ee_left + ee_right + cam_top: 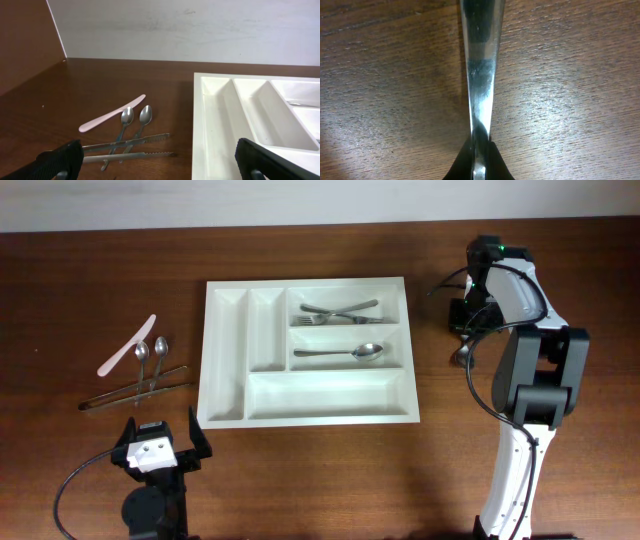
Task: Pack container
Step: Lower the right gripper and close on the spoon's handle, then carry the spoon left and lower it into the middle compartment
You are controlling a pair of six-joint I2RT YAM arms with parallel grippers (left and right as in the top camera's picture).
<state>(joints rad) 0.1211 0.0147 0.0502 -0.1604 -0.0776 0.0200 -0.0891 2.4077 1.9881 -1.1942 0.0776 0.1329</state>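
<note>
The container, a white five-compartment cutlery tray (330, 395), lies mid-table; its left slots show in the left wrist view (220, 125). Two forks (340, 312) lie in its upper right compartment and a spoon (342, 353) in the one below. My right gripper (468, 328) is right of the tray, low over the table, shut (479, 160) on the handle of a metal utensil (481, 60); its rounded end shows in the overhead view (463, 355). My left gripper (162, 438) is open and empty (160, 170) near the front edge.
Left of the tray lie a pink plastic knife (127, 345) (111, 119), two small spoons (150, 360) (136, 117) and metal tongs (135, 392) (125, 149) across the spoon handles. A white wall runs along the back.
</note>
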